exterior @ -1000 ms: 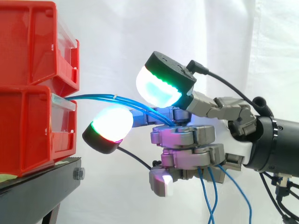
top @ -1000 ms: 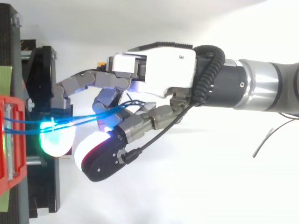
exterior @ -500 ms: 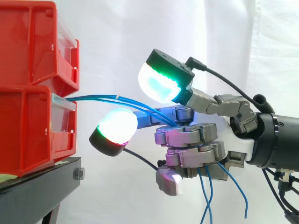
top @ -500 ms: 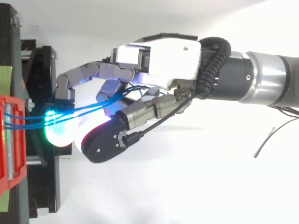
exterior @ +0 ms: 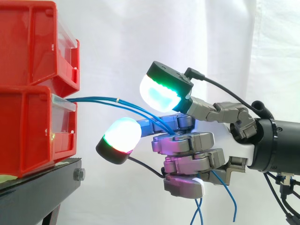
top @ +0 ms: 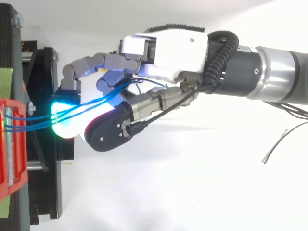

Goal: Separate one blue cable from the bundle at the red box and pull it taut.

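Several blue cables run from the red box into the robot hand, curled round them; separation pending: isolate one strand, then retract until taut

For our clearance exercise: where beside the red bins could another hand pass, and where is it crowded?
Free: above the blue cables, between upper red bin and hand. Crowded: between lower red bin and hand, among cables and fingertips.

Robot lab: white curtain, red bins, blk stand.
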Action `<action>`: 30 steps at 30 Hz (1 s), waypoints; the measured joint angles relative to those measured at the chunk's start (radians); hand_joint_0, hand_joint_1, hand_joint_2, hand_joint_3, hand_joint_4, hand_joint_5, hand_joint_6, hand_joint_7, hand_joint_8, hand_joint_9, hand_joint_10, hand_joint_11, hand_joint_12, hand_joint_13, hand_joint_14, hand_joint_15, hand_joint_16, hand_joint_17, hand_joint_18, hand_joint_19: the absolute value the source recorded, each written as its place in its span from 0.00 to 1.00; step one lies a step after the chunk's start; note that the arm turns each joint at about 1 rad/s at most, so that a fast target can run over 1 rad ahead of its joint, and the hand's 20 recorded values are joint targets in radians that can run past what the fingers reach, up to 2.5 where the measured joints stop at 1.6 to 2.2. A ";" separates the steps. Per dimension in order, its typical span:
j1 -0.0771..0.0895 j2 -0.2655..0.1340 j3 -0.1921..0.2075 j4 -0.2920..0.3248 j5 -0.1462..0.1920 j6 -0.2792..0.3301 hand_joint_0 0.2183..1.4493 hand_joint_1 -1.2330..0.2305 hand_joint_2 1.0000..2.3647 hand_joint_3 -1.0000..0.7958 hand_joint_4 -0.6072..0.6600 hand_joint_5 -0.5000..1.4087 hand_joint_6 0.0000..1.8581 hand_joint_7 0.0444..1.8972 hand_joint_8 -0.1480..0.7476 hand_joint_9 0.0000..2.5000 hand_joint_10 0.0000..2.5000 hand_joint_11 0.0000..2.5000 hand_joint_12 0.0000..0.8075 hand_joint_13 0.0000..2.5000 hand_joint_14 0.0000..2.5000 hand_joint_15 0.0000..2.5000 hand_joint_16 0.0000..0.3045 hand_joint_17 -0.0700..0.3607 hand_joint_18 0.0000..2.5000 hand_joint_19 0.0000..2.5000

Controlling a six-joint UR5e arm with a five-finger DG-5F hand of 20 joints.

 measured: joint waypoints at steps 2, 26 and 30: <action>-0.001 0.000 0.000 0.001 0.000 0.000 0.32 0.47 0.01 0.33 0.61 0.18 0.29 0.58 0.45 0.29 1.00 0.47 0.42 0.41 1.00 0.45 0.14 0.39 0.52 0.53; -0.007 0.000 0.000 0.011 0.067 -0.003 0.34 0.51 0.01 0.35 0.61 0.18 0.40 0.50 0.46 0.27 1.00 0.50 0.43 0.39 1.00 0.45 0.14 0.39 0.53 0.58; -0.006 0.000 0.000 0.012 0.068 -0.004 0.34 0.49 0.01 0.37 0.61 0.18 0.43 0.47 0.45 0.27 1.00 0.50 0.43 0.40 1.00 0.45 0.14 0.39 0.53 0.57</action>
